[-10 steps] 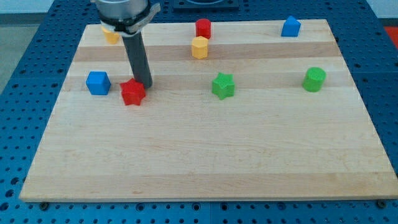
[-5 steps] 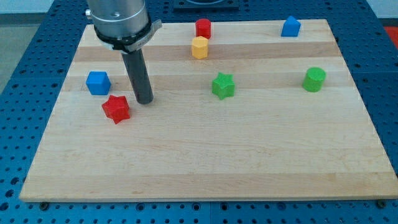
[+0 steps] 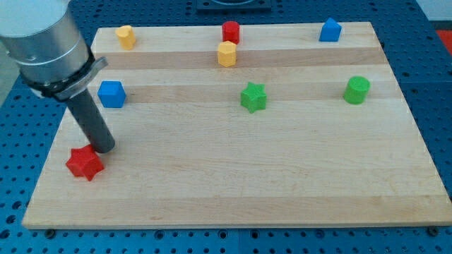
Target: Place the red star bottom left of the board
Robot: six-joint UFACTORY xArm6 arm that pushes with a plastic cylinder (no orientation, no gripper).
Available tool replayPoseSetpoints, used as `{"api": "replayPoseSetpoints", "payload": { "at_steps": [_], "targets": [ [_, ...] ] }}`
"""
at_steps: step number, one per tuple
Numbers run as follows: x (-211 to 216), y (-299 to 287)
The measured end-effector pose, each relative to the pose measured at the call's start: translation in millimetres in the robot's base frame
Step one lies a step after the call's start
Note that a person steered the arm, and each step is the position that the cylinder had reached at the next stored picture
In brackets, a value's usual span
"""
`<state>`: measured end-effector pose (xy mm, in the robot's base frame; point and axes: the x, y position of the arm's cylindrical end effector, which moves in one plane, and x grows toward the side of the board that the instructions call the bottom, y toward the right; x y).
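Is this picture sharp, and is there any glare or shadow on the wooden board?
In the camera view, blocks such as the red star look sharp; the wooden board is evenly lit, without harsh glare; my tip, just upper right of the star, casts only a faint shadow.

A pale wooden board (image 3: 233,183) lies on a blue table (image 3: 434,85) dotted with holes. Near the board's left edge, toward the bottom-left corner, sits a red star (image 3: 85,163). My tip (image 3: 106,148) rests on the board just beside the star, at its upper right. Higher along the left edge is a blue cube (image 3: 111,93). A yellow block (image 3: 126,36) sits by the top-left corner. At the middle of the top edge stands a red cylinder (image 3: 231,32), with a yellow hexagonal block (image 3: 227,53) just below it. A blue block (image 3: 330,29) sits near the top-right corner. A green star (image 3: 253,97) lies near the middle, and a green cylinder (image 3: 357,89) toward the right edge.
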<state>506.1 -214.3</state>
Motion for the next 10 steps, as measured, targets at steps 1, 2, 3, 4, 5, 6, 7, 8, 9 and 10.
{"api": "replayPoseSetpoints", "payload": {
  "at_steps": [1,2,3,4,5,6,7,8,9,10],
  "targets": [
    [2,-3],
    [-3,-6],
    [-23,-6],
    [-30,-19],
    [-19,-43],
    [-13,-52],
    [-2,-49],
    [12,-45],
    [17,-43],
    [21,-42]
  ]
}}
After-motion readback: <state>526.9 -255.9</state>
